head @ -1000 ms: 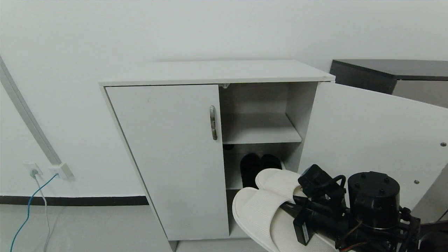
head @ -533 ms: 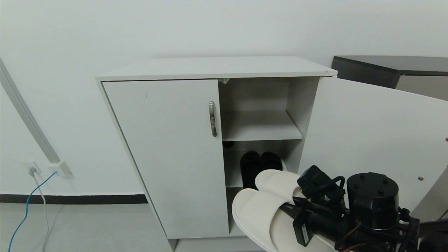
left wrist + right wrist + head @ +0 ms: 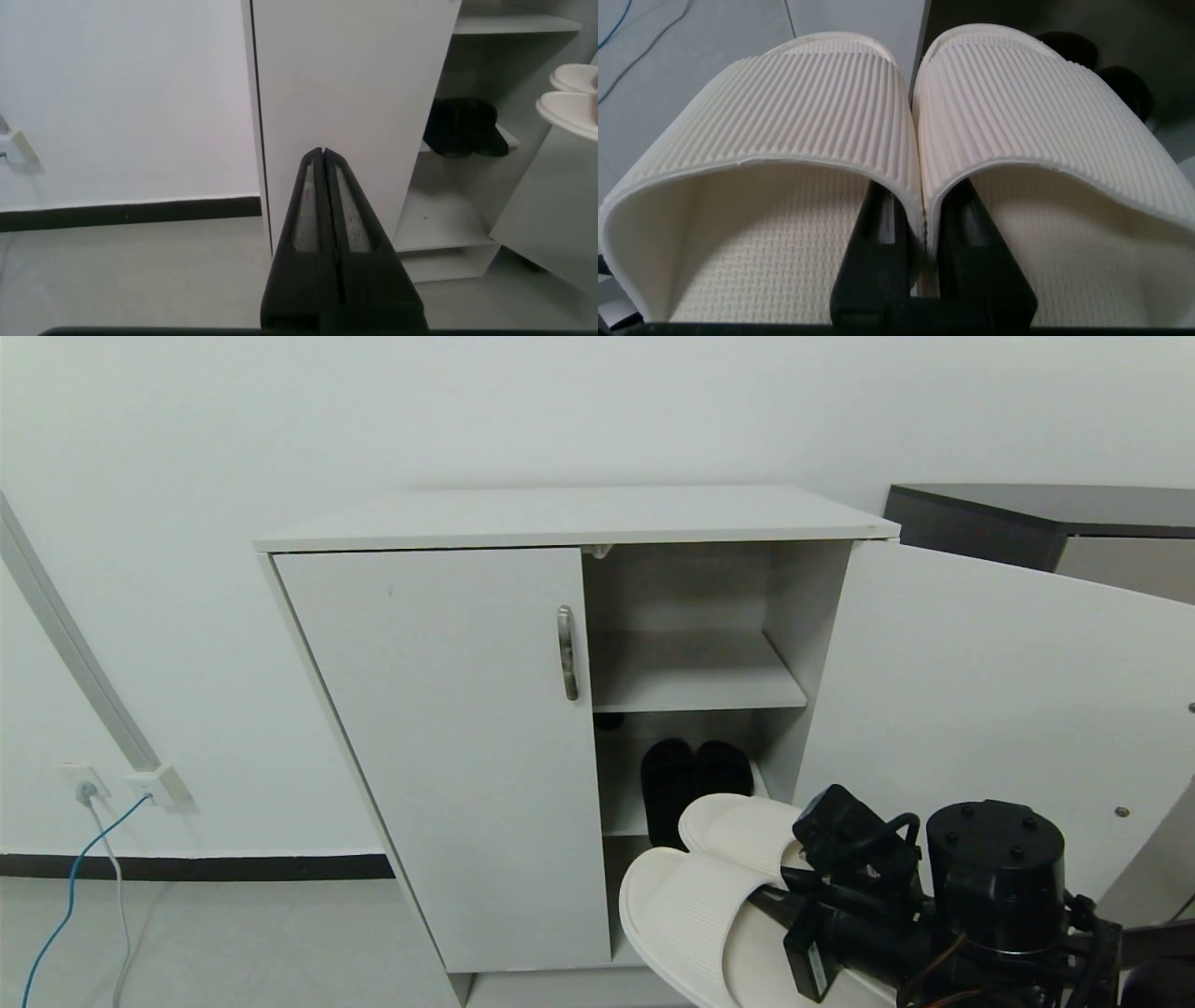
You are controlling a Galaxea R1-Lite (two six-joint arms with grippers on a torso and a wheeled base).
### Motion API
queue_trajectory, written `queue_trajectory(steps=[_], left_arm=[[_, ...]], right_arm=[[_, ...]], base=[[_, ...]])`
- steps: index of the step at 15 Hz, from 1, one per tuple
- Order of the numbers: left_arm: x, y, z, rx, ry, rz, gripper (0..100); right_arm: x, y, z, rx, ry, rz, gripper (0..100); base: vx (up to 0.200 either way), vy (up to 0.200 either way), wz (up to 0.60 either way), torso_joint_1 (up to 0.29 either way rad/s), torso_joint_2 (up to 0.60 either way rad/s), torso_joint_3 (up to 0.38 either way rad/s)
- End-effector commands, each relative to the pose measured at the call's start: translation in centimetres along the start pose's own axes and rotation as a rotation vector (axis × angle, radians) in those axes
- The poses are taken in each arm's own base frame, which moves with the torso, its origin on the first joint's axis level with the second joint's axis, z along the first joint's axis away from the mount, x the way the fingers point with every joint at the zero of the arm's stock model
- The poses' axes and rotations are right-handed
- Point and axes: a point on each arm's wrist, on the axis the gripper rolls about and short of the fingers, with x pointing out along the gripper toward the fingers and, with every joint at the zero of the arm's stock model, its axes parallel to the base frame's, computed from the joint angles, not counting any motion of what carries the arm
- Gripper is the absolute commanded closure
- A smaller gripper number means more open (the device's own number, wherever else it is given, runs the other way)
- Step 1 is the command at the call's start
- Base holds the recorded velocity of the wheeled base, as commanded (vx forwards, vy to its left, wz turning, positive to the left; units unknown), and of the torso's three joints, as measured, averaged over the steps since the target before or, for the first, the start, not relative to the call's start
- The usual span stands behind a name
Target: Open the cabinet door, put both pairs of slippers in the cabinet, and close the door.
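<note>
The white cabinet (image 3: pixel 448 747) has its right door (image 3: pixel 990 709) swung open and its left door shut. A black pair of slippers (image 3: pixel 695 782) lies on the middle shelf inside, also seen as the black slippers (image 3: pixel 465 127). My right gripper (image 3: pixel 780 896) is shut on a white pair of slippers (image 3: pixel 709 887), pinching the inner sides of both together, just in front of the open compartment and low. The white slippers (image 3: pixel 915 177) point toward the cabinet. My left gripper (image 3: pixel 322 163) is shut with nothing in it, facing the shut left door.
A dark desk (image 3: pixel 1046 527) stands to the right behind the open door. A wall socket with a blue cable (image 3: pixel 89 840) is at the lower left. The top shelf (image 3: pixel 695 677) and the bottom shelf (image 3: pixel 444 219) hold nothing.
The camera moved a little closer to the cabinet a second ago and has since held still. The white slippers stay in the right gripper, shifted slightly lower.
</note>
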Motion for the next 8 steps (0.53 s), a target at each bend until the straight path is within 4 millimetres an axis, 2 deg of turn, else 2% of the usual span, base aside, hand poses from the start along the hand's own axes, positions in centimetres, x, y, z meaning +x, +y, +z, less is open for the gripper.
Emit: queue_trajectory(steps=[1,3,4,8], left_arm=[[0.0,0.0,0.0,0.0,0.0,0.001,100],[0.0,0.0,0.0,0.001,0.0,0.001,100],[0.0,0.0,0.0,0.0,0.0,0.001,100],[0.0,0.0,0.0,0.001,0.0,0.001,100]], right_arm=[[-0.01,0.02,-0.06,-0.002,0.002,0.001,100],[0.01,0.02,-0.09,-0.002,0.004,0.001,100],[0.1,0.03,-0.19,-0.002,0.008,0.003,100],[0.79,0.1,-0.59,-0.004,-0.01,0.019,100]], base=[[0.0,0.0,0.0,0.0,0.0,0.0],[0.0,0.0,0.0,-0.019,0.12,0.122],[0.0,0.0,-0.6,-0.012,0.05,0.051],[0.0,0.0,0.0,0.0,0.0,0.0]])
